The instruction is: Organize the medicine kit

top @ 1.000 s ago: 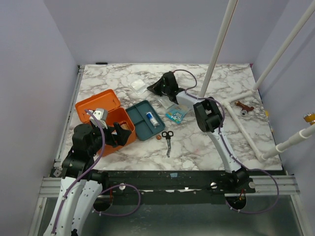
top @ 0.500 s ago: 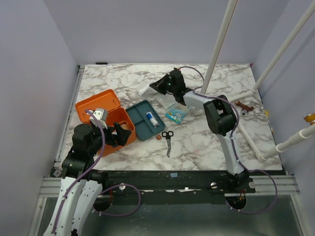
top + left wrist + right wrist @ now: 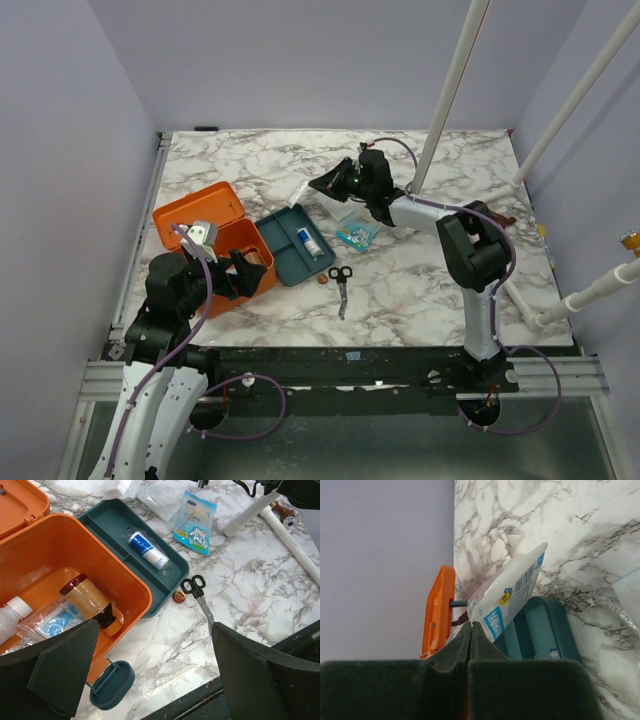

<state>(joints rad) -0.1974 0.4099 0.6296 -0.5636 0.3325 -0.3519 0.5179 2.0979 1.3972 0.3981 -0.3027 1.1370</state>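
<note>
The medicine kit (image 3: 228, 244) stands open at the left, an orange box with its lid (image 3: 197, 211) laid back. In the left wrist view the medicine kit (image 3: 75, 550) holds an amber bottle (image 3: 92, 602), a white bottle (image 3: 10, 617) and a clear packet (image 3: 50, 622). My left gripper (image 3: 155, 675) hangs open over the kit's near corner and its teal latch (image 3: 111, 684), with nothing between its jaws. My right gripper (image 3: 471, 626) is shut on the corner of a clear packet with a blue label (image 3: 507, 597). It holds that packet (image 3: 300, 190) above the table, behind the teal tray (image 3: 297, 243).
The teal tray (image 3: 107, 525) carries a small wrapped roll (image 3: 148, 550). Black scissors (image 3: 200, 592) and a small round cap (image 3: 179, 596) lie right of it. A blue packet (image 3: 196, 522) and a white pouch (image 3: 162, 495) lie behind. White pipes (image 3: 510, 280) cross the right side.
The right arm's elbow has swung to the right. Its gripper has drawn the clear packet off the table, a little rightwards and towards the tray. The left arm has not moved.
</note>
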